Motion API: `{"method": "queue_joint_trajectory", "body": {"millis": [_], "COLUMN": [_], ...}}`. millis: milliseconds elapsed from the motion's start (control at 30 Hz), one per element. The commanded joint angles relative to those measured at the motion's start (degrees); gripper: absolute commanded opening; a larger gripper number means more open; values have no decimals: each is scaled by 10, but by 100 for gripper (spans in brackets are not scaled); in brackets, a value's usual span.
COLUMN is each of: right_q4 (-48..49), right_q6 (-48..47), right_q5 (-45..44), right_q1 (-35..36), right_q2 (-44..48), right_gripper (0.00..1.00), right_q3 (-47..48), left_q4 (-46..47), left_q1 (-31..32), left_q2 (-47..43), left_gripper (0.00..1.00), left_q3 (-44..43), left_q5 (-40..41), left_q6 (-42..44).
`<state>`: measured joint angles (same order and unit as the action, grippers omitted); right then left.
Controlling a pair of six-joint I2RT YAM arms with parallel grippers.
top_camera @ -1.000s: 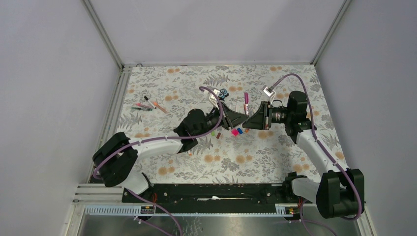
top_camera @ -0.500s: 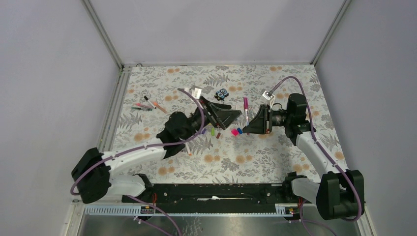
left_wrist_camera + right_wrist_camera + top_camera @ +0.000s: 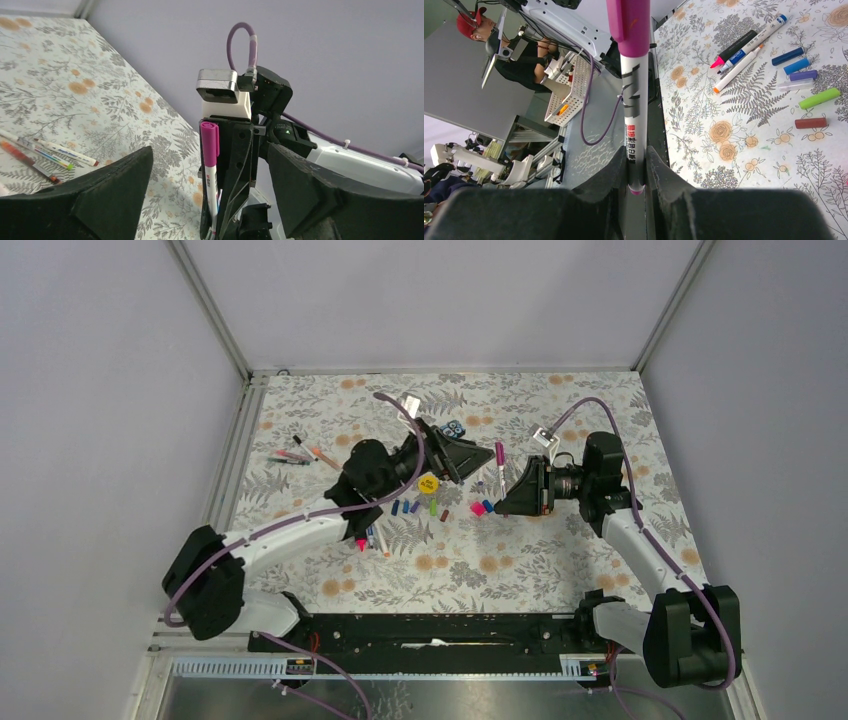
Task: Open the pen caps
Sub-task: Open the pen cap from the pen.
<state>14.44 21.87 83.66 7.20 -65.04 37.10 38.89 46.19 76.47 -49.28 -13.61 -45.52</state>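
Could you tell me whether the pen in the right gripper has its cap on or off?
On: the magenta cap sits on the far end of the pen, whose other end the right gripper clamps.

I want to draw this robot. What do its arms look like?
Both the left arm and right arm have white tubes between chunky black joints. A purple cable loops along each. The fingers are black wedges.
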Motion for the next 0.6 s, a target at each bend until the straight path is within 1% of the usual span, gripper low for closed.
{"method": "queue_joint_trajectory", "body": {"millis": [0, 133, 200, 567], "right_q4": [10, 11, 11, 11], "right_q6": [-12, -11, -12, -11], "right_q5": [16, 16, 16, 18], "right_q1": [5, 4, 4, 4], "right_q2": [5, 3, 3, 0], "right_gripper": [0, 0, 0, 0], "right_q3": [-5, -5, -5, -6], "left_q4": [50, 83, 96, 128], "left_q1": [1, 1, 1, 1], "left_q2": [41, 76, 90, 130], "left_gripper": [84, 68, 62, 40], "left_q3": [-47, -59, -64, -92], "left_q5": [-76, -104, -115, -149], "left_q6": [-31, -50, -61, -85]}}
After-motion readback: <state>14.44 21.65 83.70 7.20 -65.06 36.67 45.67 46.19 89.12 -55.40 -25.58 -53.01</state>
